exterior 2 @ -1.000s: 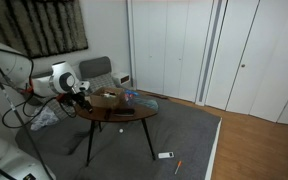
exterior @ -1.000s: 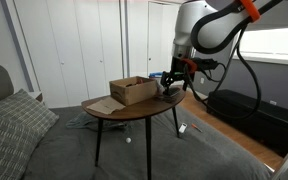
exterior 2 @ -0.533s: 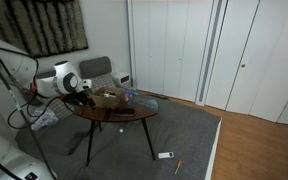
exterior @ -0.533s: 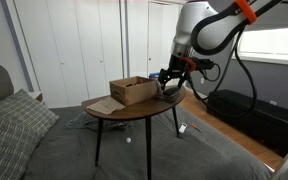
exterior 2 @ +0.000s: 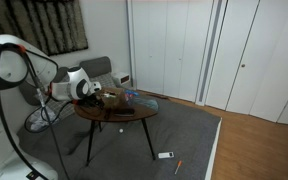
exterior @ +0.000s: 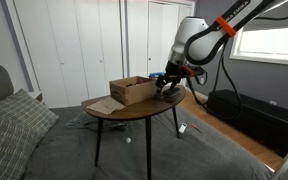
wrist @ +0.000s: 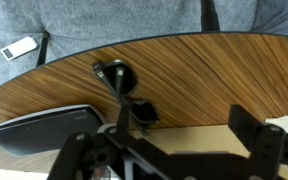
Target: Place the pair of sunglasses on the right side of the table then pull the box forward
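Note:
The dark sunglasses (wrist: 125, 92) lie on the wooden table (wrist: 214, 70), partly covered by the left finger in the wrist view. My gripper (wrist: 184, 125) hovers just above them with its jaws wide apart and empty. Its left finger (wrist: 121, 122) is beside the glasses. A tan cardboard surface (wrist: 199, 138) lies under the jaws; I cannot tell whether it is the box. In both exterior views the gripper (exterior: 167, 82) (exterior 2: 92, 90) sits at the table's end, beside the brown box (exterior: 132, 90). The sunglasses are hard to make out there.
A dark flat object (wrist: 44, 130) lies on the table next to the glasses. A flat tan sheet (exterior: 102, 104) lies beside the box. A small white item (wrist: 19, 47) lies on the carpet. A low black bench (exterior: 249, 115) stands behind the arm.
The arm's upper links have dropped lower and swung round. The gripper has shifted slightly toward the box and stays over the same end of the table.

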